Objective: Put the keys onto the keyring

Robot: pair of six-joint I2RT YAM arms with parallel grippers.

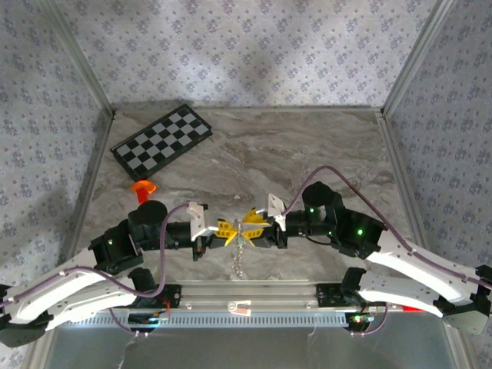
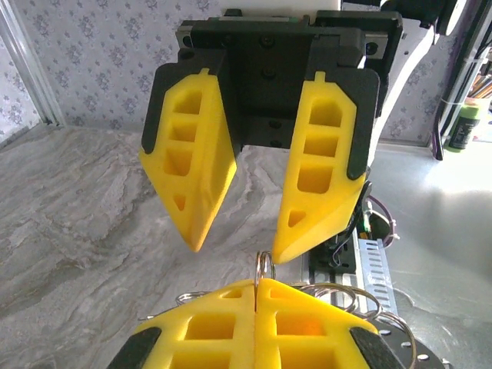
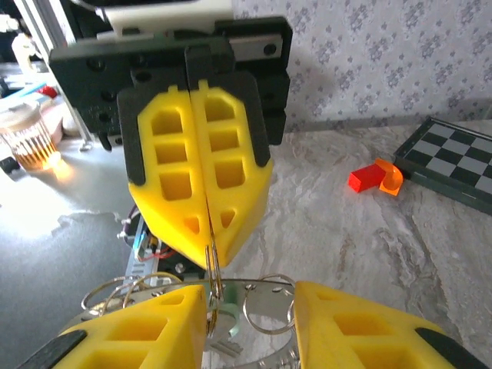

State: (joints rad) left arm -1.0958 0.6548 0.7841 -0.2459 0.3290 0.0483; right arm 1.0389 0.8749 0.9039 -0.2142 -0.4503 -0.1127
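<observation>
- Clamping the keyring point(image 1: 241, 254) wire: left end effector point(image 3: 209, 254), clenched.
- Right end effector point(image 2: 234, 250): released, fingers apart.
- Key point(image 3: 227, 321): pale mint sliver, possibly; mostly hidden.

Checkerboard point(image 1: 161, 141) far left — orange piece point(image 1: 143, 187) near it.

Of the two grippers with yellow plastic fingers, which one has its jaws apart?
The right gripper: its jaws stand clearly apart, whereas the left gripper has its jaws pressed shut on a thin silvery metal ring.
</observation>
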